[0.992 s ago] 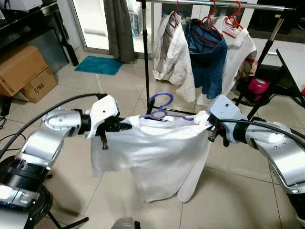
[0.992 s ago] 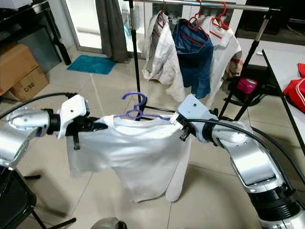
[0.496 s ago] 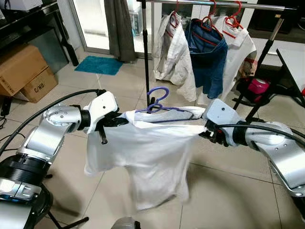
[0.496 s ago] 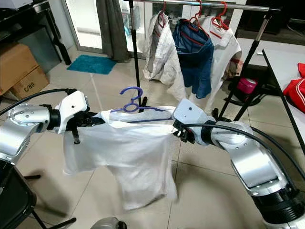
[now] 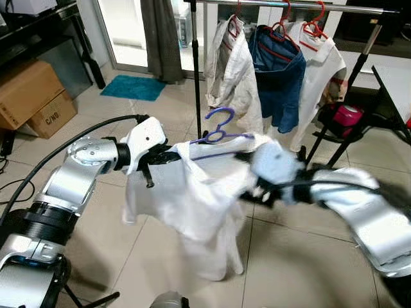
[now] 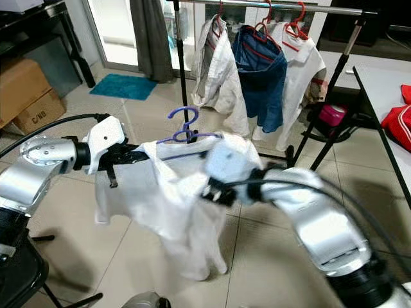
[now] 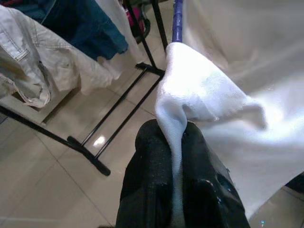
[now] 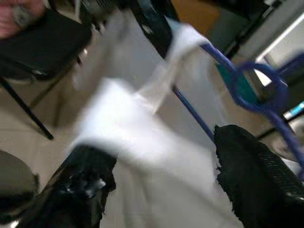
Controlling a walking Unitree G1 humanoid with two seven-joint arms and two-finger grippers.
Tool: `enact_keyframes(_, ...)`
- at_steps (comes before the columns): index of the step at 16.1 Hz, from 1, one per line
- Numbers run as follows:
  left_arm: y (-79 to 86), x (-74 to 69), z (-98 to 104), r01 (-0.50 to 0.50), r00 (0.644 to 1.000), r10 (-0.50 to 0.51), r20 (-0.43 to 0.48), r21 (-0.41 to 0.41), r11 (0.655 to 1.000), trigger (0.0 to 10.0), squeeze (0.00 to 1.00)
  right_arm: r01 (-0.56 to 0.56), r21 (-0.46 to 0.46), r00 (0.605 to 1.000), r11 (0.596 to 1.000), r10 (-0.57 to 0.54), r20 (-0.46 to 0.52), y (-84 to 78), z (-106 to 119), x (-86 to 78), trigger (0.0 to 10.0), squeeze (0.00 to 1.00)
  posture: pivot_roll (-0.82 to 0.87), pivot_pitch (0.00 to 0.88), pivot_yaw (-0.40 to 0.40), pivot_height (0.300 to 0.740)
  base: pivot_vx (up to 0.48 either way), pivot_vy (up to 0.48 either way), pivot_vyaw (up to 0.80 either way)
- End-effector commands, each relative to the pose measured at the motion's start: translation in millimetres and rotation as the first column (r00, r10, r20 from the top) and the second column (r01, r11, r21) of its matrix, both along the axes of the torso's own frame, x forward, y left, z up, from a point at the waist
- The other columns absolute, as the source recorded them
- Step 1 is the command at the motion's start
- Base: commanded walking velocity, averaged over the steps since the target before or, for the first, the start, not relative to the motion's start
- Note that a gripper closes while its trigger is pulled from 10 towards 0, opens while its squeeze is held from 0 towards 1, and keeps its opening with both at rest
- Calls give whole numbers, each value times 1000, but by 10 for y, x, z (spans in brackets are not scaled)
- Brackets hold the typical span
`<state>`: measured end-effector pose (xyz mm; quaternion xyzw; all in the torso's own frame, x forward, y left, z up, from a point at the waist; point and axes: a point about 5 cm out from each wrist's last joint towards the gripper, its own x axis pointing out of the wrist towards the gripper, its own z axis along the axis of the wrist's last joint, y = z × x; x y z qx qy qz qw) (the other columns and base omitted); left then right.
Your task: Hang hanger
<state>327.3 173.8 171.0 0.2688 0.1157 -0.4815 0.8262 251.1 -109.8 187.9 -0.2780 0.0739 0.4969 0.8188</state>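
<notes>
Left end effector (image 7: 178,142) clamped on white shirt (image 5: 205,192) shoulder, right end effector (image 8: 161,166) fingers apart near purple hanger (image 5: 218,128); rail (image 5: 289,8) sits up ahead, left arm nearer.

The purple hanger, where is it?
The purple hanger is inside the white shirt between the two arms, in front of the clothes rack; the left gripper pinches the shirt.

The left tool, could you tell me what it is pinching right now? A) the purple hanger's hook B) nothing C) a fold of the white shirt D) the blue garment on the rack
C: the left tool has white shirt fabric squeezed between its black fingers.
</notes>
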Motion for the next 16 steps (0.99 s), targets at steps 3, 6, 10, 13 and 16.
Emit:
enact_keyframes(3, -12, 67, 140, 0, 998, 4, 63, -51, 999, 0, 0, 37, 60, 995, 998, -42, 94, 164, 71, -1, 10000, 0, 48, 0, 70, 740, 0, 0, 0)
enact_keyframes(6, -33, 41, 206, 66, 997, -61, 56, -101, 993, 0, 0, 62, -69, 988, 996, -51, 149, 160, -74, 16, 10000, 0, 45, 0, 79, 740, 0, 0, 0)
enact_keyframes(10, 76, -19, 318, 141, 990, -138, 27, -158, 977, 0, 0, 143, 129, 981, 981, -158, 116, -13, 129, 31, 10000, 0, 47, 0, 78, 740, 0, 0, 0)
enact_keyframes(13, 239, -31, 338, 140, 989, -144, -16, -150, 979, 0, 0, 264, 269, 960, 926, -280, 22, -187, 243, 28, 10000, 0, 51, 0, 65, 740, 0, 0, 0)
enact_keyframes(16, 277, -22, 361, 123, 991, -130, -27, -183, 975, 0, 0, 397, 262, 915, 879, -402, -40, -258, 197, 73, 10000, 0, 47, 0, 70, 740, 0, 0, 0)
